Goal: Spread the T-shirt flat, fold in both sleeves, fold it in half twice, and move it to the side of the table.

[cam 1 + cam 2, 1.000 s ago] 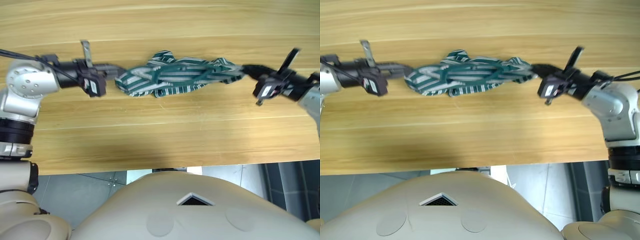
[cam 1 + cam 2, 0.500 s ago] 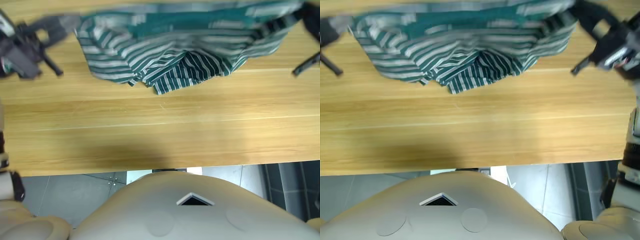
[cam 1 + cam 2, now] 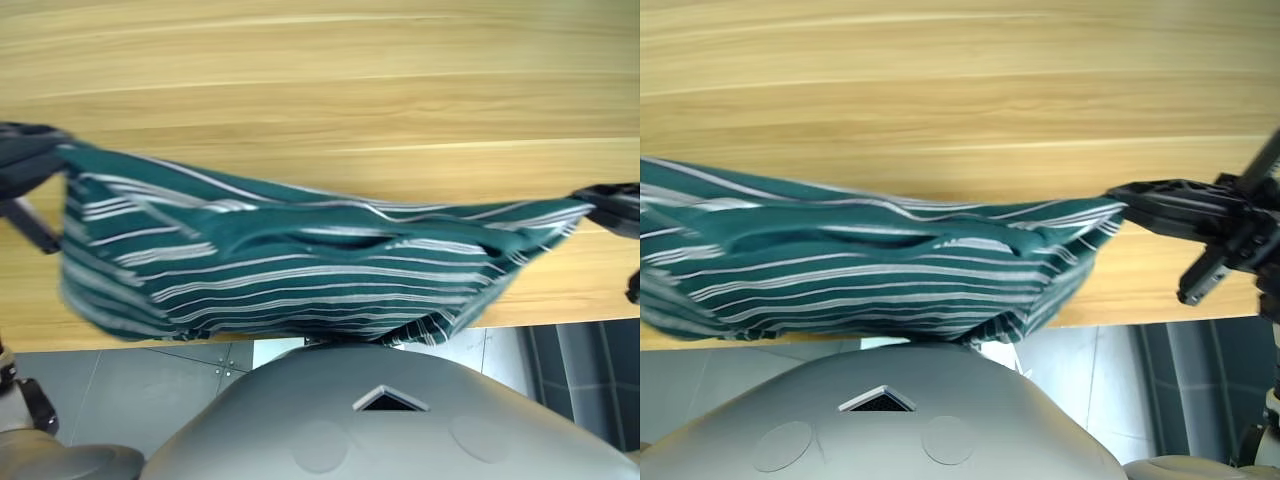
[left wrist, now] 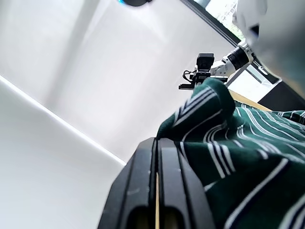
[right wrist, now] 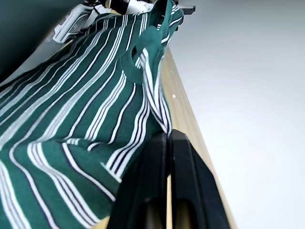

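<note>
A green T-shirt [image 3: 300,270] with white stripes hangs stretched in the air over the near edge of the wooden table [image 3: 320,110]. My left gripper [image 3: 55,155] is shut on the shirt's left end, at the left edge of the head view. My right gripper [image 3: 1118,203] is shut on the shirt's right end, over the right part of the table. The cloth sags between them, its lower part draped past the table edge. In the left wrist view the shut fingers [image 4: 157,176] pinch the striped cloth [image 4: 224,138]. In the right wrist view the fingers [image 5: 164,162] pinch the shirt [image 5: 86,105] too.
The table's wooden top stretches bare beyond the shirt. Grey floor tiles [image 3: 560,370] lie below the near edge.
Both grippers have lifted the bunched shirt off the table's middle, pulled it wide apart, and brought it toward me over the near edge. It now hangs spread rather than crumpled.
</note>
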### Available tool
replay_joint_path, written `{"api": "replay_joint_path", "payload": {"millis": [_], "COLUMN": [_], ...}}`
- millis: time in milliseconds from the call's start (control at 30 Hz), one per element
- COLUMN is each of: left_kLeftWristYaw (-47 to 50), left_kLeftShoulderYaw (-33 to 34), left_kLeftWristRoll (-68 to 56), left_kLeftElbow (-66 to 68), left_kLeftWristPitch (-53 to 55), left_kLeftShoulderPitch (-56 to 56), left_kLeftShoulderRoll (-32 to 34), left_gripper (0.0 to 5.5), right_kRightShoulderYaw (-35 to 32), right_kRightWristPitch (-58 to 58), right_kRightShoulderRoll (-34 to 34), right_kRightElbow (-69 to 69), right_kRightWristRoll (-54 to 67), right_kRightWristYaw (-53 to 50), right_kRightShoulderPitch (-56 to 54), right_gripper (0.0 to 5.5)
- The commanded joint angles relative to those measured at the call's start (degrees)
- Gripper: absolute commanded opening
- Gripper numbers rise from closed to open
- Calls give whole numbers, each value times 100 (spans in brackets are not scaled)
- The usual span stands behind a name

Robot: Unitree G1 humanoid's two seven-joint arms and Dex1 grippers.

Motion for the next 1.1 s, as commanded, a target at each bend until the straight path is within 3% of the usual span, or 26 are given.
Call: {"api": "replay_joint_path", "payload": {"millis": [33,67,133,167,200,233,267,300,333,400,467,533,600,667,833,900,1000,1100], "left_kLeftWristYaw": [-439,-485,669,1774,3838,5796,6954,6631,5839,4256,4120,4209,4102,3773,2165,1819,1543,1448], "left_kLeftShoulderYaw": [-2365,-2767,-3099,-3172,-3110,-2841,-2003,-751,52,78,-512,-397,-91,-344,-2010,-2350,-2500,-2394], "left_kLeftWristRoll": [3651,4275,5174,5591,5953,6044,5278,3644,2527,2299,3551,3639,3022,3190,4409,4355,3642,3396], "left_kLeftElbow": [2532,3573,5780,6523,7166,7524,7706,7537,7156,5445,4375,3882,3767,3717,3705,3012,1711,1354], "left_kLeftWristPitch": [-158,-149,356,592,1077,1341,1456,1477,1246,254,-1109,-1522,-1253,-1306,-1670,-1737,-1735,-1613], "left_kLeftShoulderPitch": [-2576,-3494,-5709,-6637,-7809,-8798,-9693,-10198,-10227,-8576,-6423,-5472,-5216,-4704,-2109,-980,100,345], "left_kLeftShoulderRoll": [-790,-1034,-1543,-1709,-1799,-1763,-1602,-1420,-1343,-1467,-1584,-1739,-1826,-1713,-1107,-846,-529,-328], "left_gripper": [2,2,2,2,2,2,2,2,2,2,2,2,2,2,2,2,2,2], "right_kRightShoulderYaw": [1764,2153,2845,2891,2452,1967,1473,1080,841,652,401,-136,-220,-38,438,620,661,688], "right_kRightWristPitch": [748,942,1676,2314,2835,3055,2900,2459,2028,1392,406,233,249,322,396,298,-79,-271], "right_kRightShoulderRoll": [414,703,1437,1676,1664,1536,1365,1135,1038,1037,1043,1257,1326,1241,1091,1013,698,515], "right_kRightElbow": [2478,3507,6068,7012,7662,7963,8039,7713,7235,5271,3240,2135,1984,2091,1823,1456,555,268], "right_kRightWristRoll": [-2235,-2928,-4771,-5186,-4943,-4530,-4085,-3795,-3621,-3406,-3314,-2935,-2784,-2998,-3617,-3415,-2548,-2178], "right_kRightWristYaw": [438,270,-2481,-4376,-6079,-7027,-7426,-7290,-6909,-5512,-4499,-4275,-4163,-4137,-3899,-3536,-2711,-2180], "right_kRightShoulderPitch": [-3078,-4205,-7085,-8316,-9455,-10206,-10725,-10779,-10495,-8423,-5283,-3441,-2717,-2463,-1693,-1340,-426,-27], "right_gripper": [0,0,0,0,0,0,0,0,0,0,0,0,0,0,0,0,0,0]}}
